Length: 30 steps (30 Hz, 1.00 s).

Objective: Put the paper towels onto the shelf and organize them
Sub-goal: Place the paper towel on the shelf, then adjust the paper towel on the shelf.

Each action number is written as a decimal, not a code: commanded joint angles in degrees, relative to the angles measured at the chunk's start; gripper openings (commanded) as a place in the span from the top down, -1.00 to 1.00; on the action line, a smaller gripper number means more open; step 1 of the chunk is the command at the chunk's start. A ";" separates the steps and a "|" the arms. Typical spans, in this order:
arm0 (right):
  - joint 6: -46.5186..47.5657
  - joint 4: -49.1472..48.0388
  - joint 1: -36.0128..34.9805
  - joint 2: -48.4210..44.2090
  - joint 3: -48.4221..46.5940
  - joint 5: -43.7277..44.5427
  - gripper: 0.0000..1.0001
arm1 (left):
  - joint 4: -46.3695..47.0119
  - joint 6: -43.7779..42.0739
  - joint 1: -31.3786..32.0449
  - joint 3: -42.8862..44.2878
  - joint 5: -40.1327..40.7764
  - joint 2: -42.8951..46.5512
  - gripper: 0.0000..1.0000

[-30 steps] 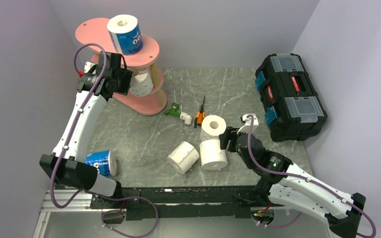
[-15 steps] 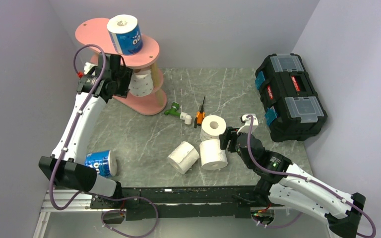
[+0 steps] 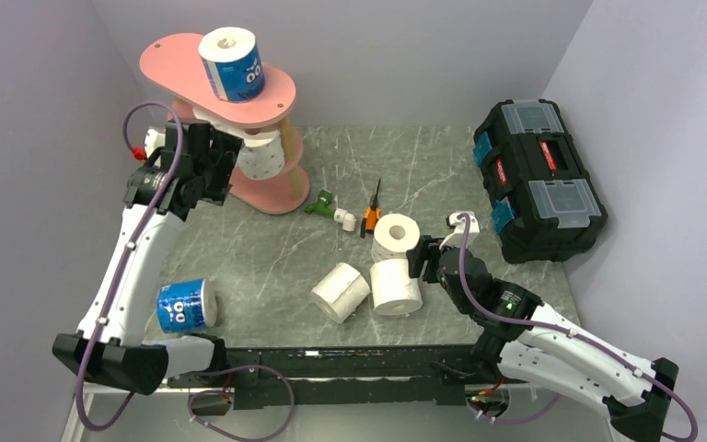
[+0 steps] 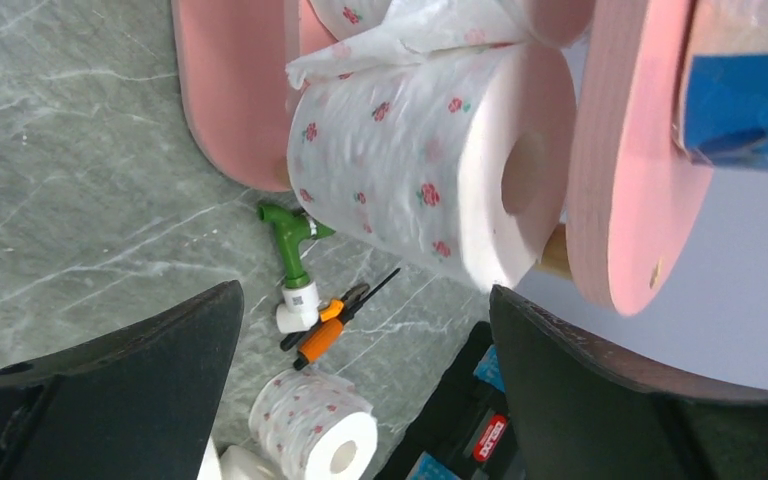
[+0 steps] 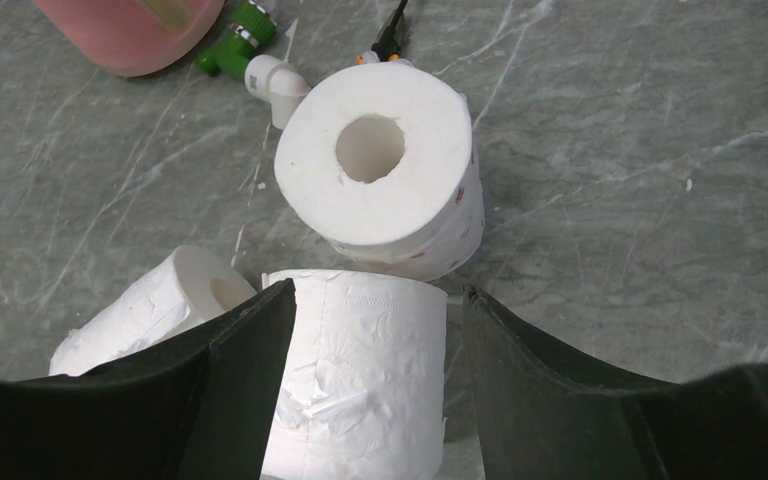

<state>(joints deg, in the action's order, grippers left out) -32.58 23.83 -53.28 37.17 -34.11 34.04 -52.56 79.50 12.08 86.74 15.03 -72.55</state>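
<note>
Bright, even overhead light; soft shadows; close surfaces blurred

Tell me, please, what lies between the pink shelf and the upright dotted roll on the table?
A green-and-white tool and an orange-handled screwdriver, in the top view.

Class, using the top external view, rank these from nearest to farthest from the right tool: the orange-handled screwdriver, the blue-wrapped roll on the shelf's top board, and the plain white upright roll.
Measured from the right tool:
1. the plain white upright roll, at its fingers, front centre.
2. the orange-handled screwdriver, further back, mid-table.
3. the blue-wrapped roll, atop the shelf, far left.
</note>
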 commanded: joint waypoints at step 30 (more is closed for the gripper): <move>-0.10 -0.84 0.18 1.09 -0.58 -0.35 -0.41 | 46.80 -59.80 -0.21 -46.28 -12.40 39.07 -0.99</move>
<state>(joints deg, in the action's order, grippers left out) -32.58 23.97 -53.28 38.52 -34.11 33.91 -26.06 27.83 12.03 44.69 8.88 -35.27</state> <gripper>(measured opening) 0.705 0.994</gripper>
